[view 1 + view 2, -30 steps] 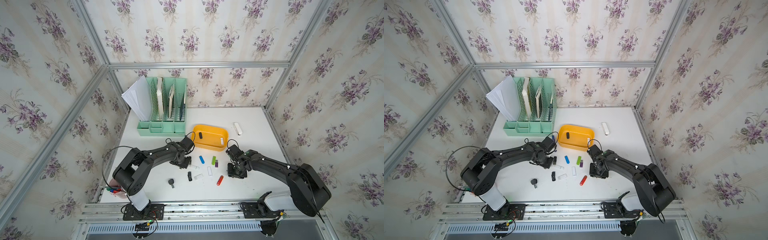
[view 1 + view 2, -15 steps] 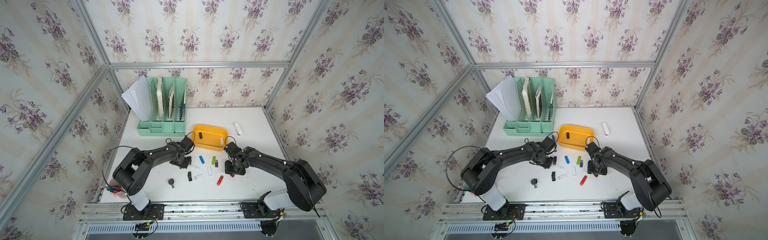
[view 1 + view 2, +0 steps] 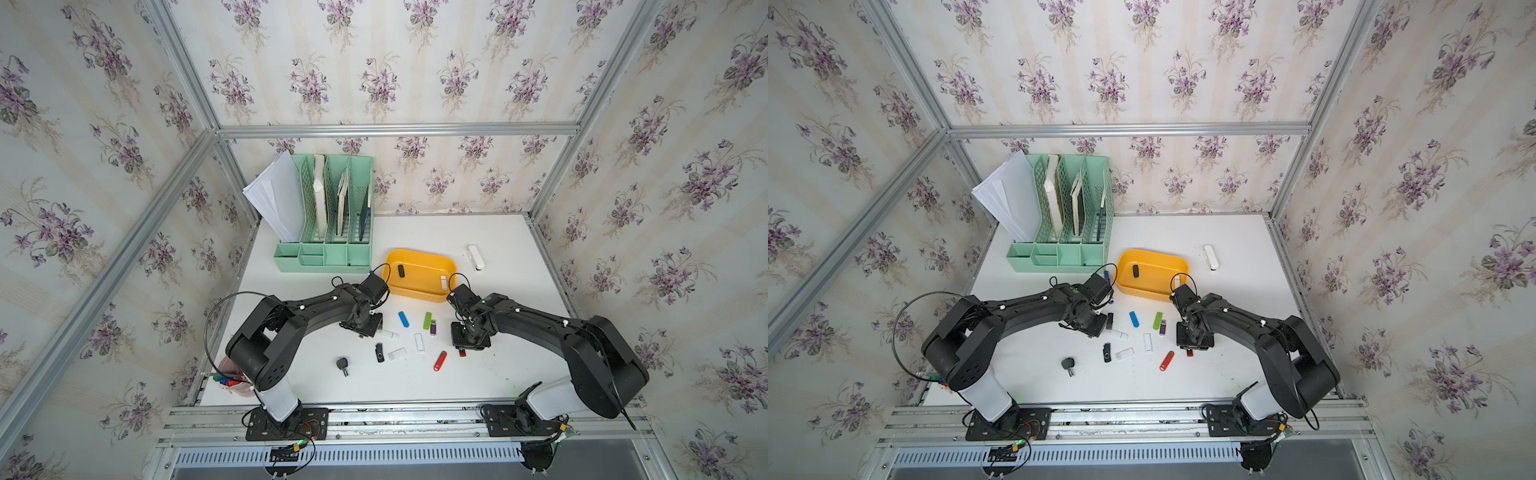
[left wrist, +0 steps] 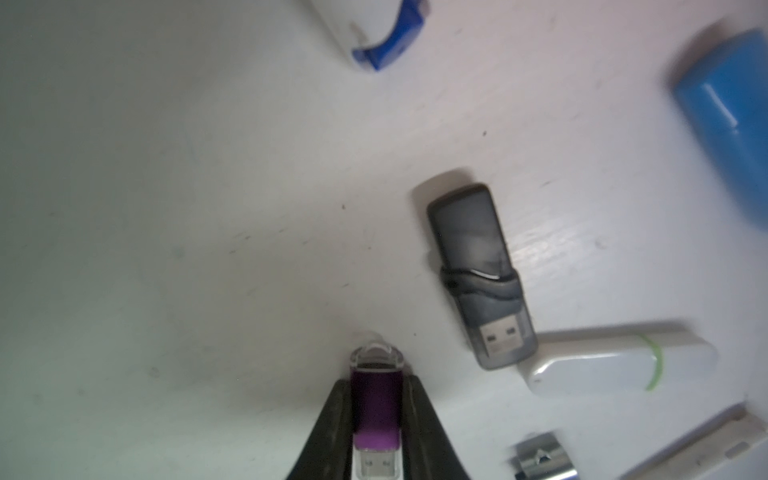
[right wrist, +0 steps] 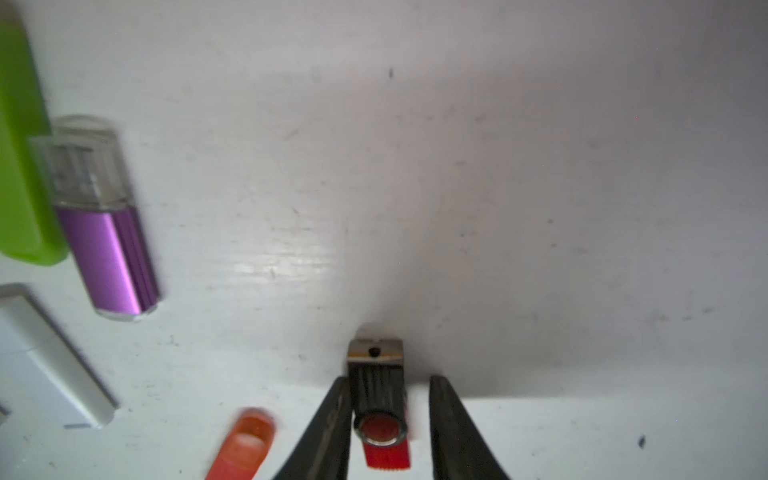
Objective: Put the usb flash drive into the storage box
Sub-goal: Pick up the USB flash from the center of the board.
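So far a black drive [image 3: 401,271] and a white drive [image 3: 444,282] lie in the storage box [image 3: 415,294] at mid-frame, while the left gripper [image 4: 376,386] clamps a purple flash drive [image 4: 376,409], the right gripper [image 5: 390,380] stands open astride a red swivel drive [image 5: 376,395], and many others litter the table [image 3: 498,374].

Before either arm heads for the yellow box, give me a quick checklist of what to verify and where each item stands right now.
1. left gripper shut on purple flash drive: ok.
2. right gripper closed on red-and-black swivel drive: not ok, a gap shows at one finger.
3. Room in storage box: ok, only a black drive and a white drive inside.
4. Purple flash drive lifted off the table: not yet.
5. orange-red drive apart from the right gripper's fingers: ok.
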You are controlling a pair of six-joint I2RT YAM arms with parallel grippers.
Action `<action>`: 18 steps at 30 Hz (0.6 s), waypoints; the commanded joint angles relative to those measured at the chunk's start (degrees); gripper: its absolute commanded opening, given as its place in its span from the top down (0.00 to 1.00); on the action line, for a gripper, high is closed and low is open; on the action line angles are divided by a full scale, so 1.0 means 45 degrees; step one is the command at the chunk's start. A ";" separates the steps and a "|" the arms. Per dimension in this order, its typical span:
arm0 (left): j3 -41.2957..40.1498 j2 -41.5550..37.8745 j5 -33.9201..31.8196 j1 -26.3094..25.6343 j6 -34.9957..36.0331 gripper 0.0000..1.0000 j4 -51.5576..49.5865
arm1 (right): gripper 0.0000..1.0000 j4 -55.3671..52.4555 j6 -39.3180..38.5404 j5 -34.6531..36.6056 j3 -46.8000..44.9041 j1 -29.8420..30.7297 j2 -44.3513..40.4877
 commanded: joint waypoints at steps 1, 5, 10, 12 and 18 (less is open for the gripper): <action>-0.0274 0.0451 0.0492 -0.0006 -0.0095 0.77 -0.0099 | 0.71 -0.0039 0.0238 -0.0194 -0.0167 0.0029 -0.0215; -0.0299 0.0446 0.0483 -0.0015 -0.0101 0.77 -0.0104 | 0.76 -0.0045 0.0250 -0.0276 -0.0250 0.0043 -0.0279; -0.0268 0.0412 0.0439 -0.0012 -0.0111 0.78 -0.0124 | 0.79 -0.0241 0.0319 -0.0190 -0.0069 0.0052 -0.0471; -0.0255 0.0413 0.0443 -0.0013 -0.0102 0.78 -0.0155 | 0.80 -0.0353 0.0339 -0.0200 0.0057 0.0050 -0.0582; -0.0252 0.0390 0.0395 -0.0013 -0.0088 0.78 -0.0226 | 0.82 -0.1013 0.0455 -0.0092 0.0722 0.0052 -0.1076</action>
